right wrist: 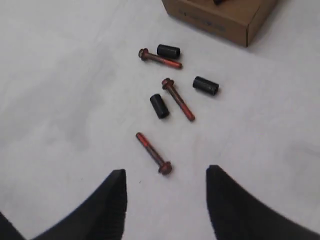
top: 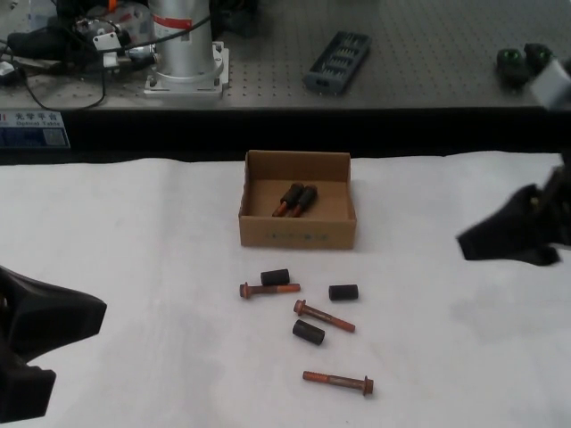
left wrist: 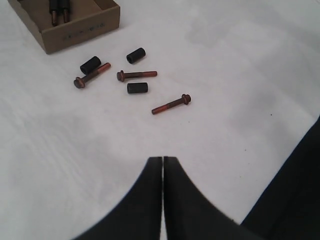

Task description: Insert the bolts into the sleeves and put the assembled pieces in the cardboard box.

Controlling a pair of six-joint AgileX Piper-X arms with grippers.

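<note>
Showing 3 bolts (top: 324, 316), 3 sleeves (top: 343, 292), 2 pcs (top: 306, 198) in box (top: 297, 236)

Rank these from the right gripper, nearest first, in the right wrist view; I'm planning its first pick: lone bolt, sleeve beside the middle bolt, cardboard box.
1. The lone bolt, head just ahead of the right gripper.
2. The sleeve, mid-cluster beside the middle bolt.
3. The cardboard box, beyond all the loose parts.
</note>
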